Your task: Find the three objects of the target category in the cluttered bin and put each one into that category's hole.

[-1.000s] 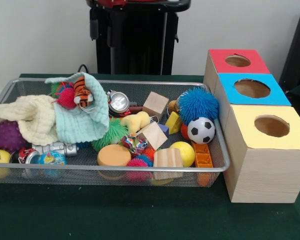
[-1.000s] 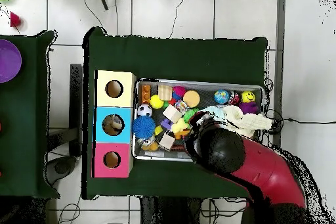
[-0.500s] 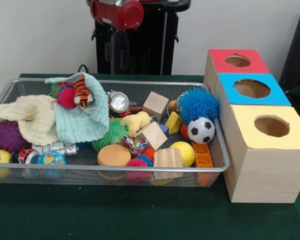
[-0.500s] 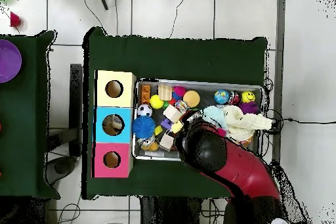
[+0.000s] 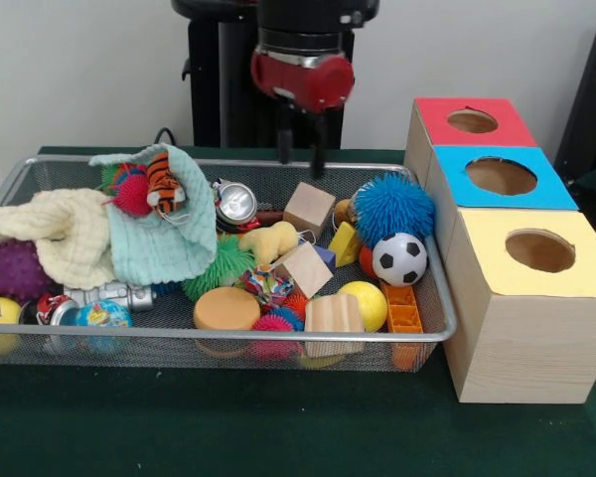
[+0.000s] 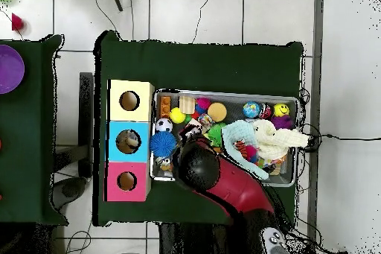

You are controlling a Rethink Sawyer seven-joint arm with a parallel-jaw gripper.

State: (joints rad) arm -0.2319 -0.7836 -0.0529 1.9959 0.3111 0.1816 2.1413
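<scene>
The gripper [image 5: 300, 149] hangs above the far rim of the wire bin [image 5: 432, 288], its two dark fingers [image 5: 281, 144] spread apart with open air between them, pinching nothing. Directly below the gripper, inside the bin, sits a tilted wooden cube [image 5: 309, 209]. Just beside that cube, toward the boxes, lies a blue spiky ball [image 5: 392, 207], and in front of the spiky ball rests a soccer ball [image 5: 399, 258]. A yellow ball [image 5: 366, 303] and a striped wooden block [image 5: 334, 316] lie against the bin's near rim, with an orange disc [image 5: 226, 309] beside the block. A second wooden cube [image 5: 303, 266] leans near the middle of the bin. A mint cloth [image 5: 169, 234] and a cream cloth [image 5: 55, 234] cover the end of the bin farthest from the boxes (a small tiger toy [image 5: 162, 181] perches on the mint one).

Beside the bin stand three wooden boxes in a row, touching one another: the red-topped box [image 5: 472, 121], the blue-topped box [image 5: 502, 177] and the yellow-topped box [image 5: 536, 253], each with a round hole. From overhead, the red arm [image 6: 238, 191] crosses the middle of one of the bin's long sides.
</scene>
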